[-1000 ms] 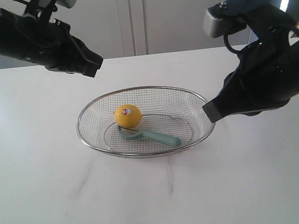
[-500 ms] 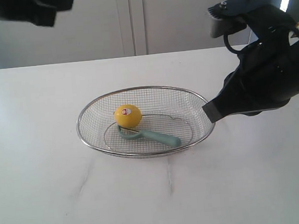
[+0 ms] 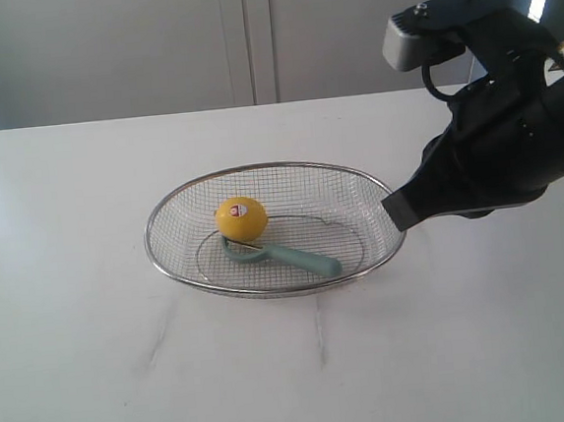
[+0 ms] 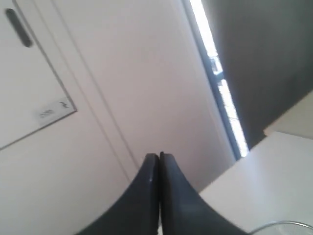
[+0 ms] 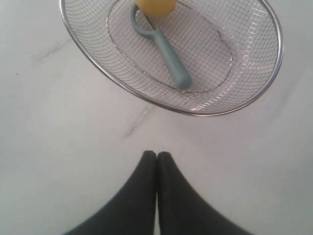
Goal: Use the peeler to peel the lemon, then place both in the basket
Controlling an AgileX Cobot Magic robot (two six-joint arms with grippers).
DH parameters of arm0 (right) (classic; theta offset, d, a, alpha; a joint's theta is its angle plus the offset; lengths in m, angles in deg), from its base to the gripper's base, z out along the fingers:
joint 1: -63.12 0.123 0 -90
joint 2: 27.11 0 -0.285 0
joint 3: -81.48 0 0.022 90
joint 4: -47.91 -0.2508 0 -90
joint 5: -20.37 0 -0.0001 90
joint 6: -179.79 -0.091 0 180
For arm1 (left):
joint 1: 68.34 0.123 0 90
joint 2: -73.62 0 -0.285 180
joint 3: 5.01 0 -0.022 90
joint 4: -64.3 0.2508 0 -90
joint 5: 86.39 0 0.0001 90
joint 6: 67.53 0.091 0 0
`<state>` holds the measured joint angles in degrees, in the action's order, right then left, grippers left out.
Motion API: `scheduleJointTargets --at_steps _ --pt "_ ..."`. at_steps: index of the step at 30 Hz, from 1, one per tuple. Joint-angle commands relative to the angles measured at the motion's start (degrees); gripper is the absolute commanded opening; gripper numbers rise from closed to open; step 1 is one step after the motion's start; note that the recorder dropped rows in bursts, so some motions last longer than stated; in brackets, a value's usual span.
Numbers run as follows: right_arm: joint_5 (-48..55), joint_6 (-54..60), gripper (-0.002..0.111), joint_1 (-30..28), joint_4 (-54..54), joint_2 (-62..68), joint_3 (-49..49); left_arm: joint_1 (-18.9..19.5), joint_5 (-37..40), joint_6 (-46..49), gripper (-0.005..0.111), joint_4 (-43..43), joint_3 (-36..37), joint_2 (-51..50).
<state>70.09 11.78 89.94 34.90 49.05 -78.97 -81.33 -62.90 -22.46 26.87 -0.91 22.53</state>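
I see the lemon (image 3: 241,217) sitting in the basket (image 3: 149,244). The peeler (image 3: 291,258) lies flat on the mesh, its loop against the lemon. My right gripper (image 5: 157,157) is pressed together and empty, over the table (image 3: 76,338) near the rim. My left gripper (image 4: 159,159) is pressed together too, facing a cabinet (image 4: 29,88).

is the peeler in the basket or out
In: the peeler lies on the mesh floor of the basket, looped head against the lemon.

The white table (image 3: 98,365) bears faint grey streaks (image 3: 160,338). Behind it stand pale cabinet doors (image 3: 149,45); one carries a dark handle (image 4: 18,28) and a small label (image 4: 51,111). A bright strip of light (image 4: 220,93) runs beside them.
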Motion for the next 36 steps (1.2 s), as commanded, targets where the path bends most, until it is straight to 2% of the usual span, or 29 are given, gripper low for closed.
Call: scheduleJointTargets --at_steps 1,8,13,20,25,30,36 --pt "-0.17 -0.02 0.000 0.07 0.27 -0.34 0.21 8.51 0.16 -0.04 0.000 -0.61 -0.30 5.28" --pt "-0.17 -0.02 0.000 0.07 0.27 -0.34 0.21 18.21 0.27 -0.04 0.000 -0.61 0.04 12.26" --pt "-0.17 -0.02 0.000 0.07 0.27 -0.34 0.21 21.63 0.28 -0.04 0.000 -0.61 2.21 17.75" --pt "-0.17 -0.02 0.000 0.07 0.27 -0.34 0.21 21.63 0.18 -0.04 0.000 -0.61 8.57 25.15" --pt "-0.17 -0.02 0.000 0.07 0.27 -0.34 0.21 18.99 -0.21 0.08 0.000 -0.61 14.10 28.28" --pt "-0.17 -0.02 0.000 0.07 0.27 -0.34 0.21 15.10 -7.56 0.20 0.000 -0.51 20.99 31.05" --pt "-0.17 -0.02 0.000 0.07 0.27 -0.34 0.21 13.50 -11.69 0.20 0.000 -0.38 30.01 36.21"
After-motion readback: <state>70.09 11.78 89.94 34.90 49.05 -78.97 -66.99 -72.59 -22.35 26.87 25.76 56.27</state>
